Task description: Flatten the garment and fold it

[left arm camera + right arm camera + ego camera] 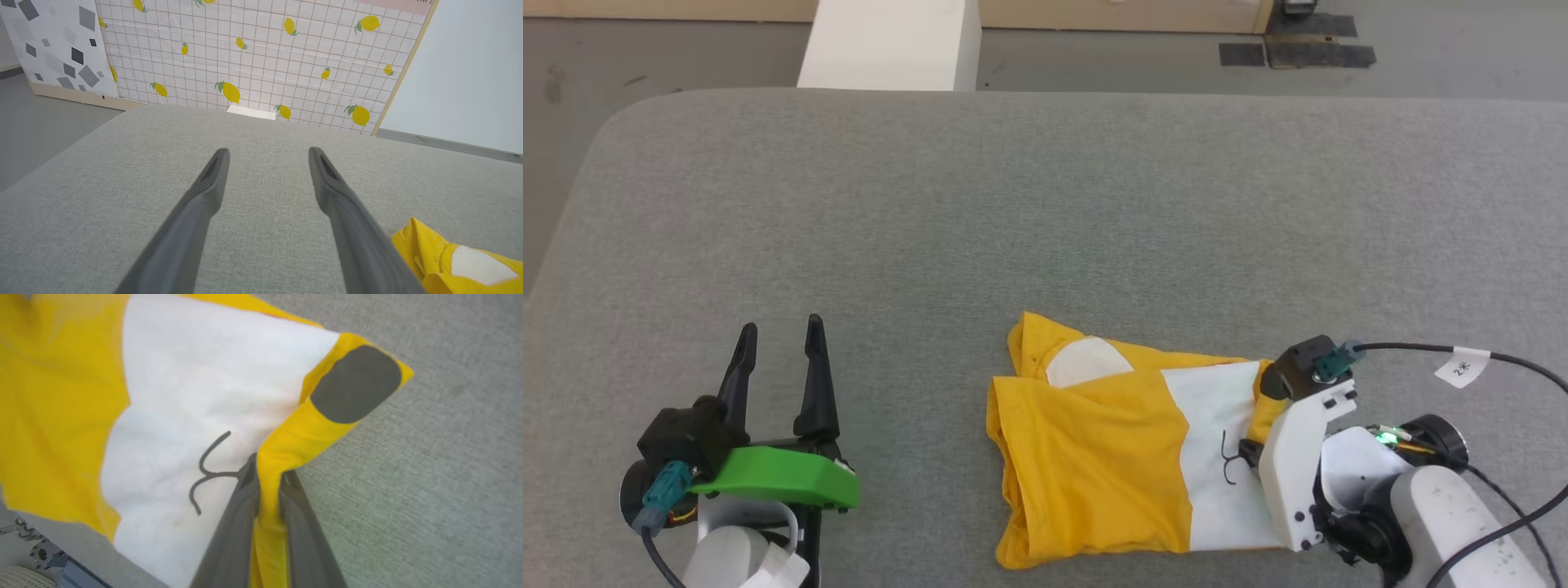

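One garment, right end effector pinching, left end effector splayed

The desk is covered in grey woven fabric, and its far left corner is rounded. The garment is laid on it near the front edge, right of centre, crumpled and folded over, with 2 white patches shown.

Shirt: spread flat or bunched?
Bunched. The shirt lies crumpled in overlapping layers on the grey surface; the right gripper is shut on a yellow fold at its edge. The left gripper is open, apart.
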Robot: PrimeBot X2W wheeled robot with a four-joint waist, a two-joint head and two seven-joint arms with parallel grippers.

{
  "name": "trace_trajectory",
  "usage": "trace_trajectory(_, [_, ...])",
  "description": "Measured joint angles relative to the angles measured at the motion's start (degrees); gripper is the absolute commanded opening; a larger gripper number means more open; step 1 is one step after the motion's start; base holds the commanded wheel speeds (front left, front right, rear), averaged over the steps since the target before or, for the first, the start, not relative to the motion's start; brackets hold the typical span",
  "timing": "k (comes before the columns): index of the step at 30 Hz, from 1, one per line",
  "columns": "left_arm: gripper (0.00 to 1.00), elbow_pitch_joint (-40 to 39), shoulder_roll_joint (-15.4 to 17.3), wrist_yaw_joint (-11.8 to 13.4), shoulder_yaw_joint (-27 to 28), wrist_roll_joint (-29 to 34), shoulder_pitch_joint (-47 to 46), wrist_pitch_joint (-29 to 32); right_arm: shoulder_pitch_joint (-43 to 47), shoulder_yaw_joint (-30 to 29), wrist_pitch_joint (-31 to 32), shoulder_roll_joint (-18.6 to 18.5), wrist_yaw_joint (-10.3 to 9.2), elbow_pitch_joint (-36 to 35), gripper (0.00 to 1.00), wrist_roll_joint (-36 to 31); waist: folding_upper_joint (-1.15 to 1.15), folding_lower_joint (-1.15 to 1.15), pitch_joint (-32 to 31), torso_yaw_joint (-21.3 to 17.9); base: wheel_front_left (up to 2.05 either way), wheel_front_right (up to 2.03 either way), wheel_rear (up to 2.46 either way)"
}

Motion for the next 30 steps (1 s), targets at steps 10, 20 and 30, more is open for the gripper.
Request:
trace_trajectory(10, [1.0,-1.37,-0.08,1.69,2.61,-0.03,0.63,-0.01,-5.49,7.97,6.08,-11.1,0.02,-9.39,0.0,5.65,0.0,0.0,-0.61,-1.85,0.0,0.0,0.0])
trace_trajectory(20, [1.0,-3.7,0.32,1.85,1.74,-0.18,-1.58,1.0,-12.6,4.88,8.21,-20.52,0.04,-7.36,0.0,8.61,0.0,0.0,1.9,-11.37,0.0,0.0,0.0])
trace_trajectory(30, [1.0,-10.22,4.26,1.86,1.78,0.89,-6.87,4.71,-21.08,-6.26,5.93,-25.83,0.03,1.85,0.0,5.42,0.0,0.0,11.21,-17.75,0.0,0.0,0.0])
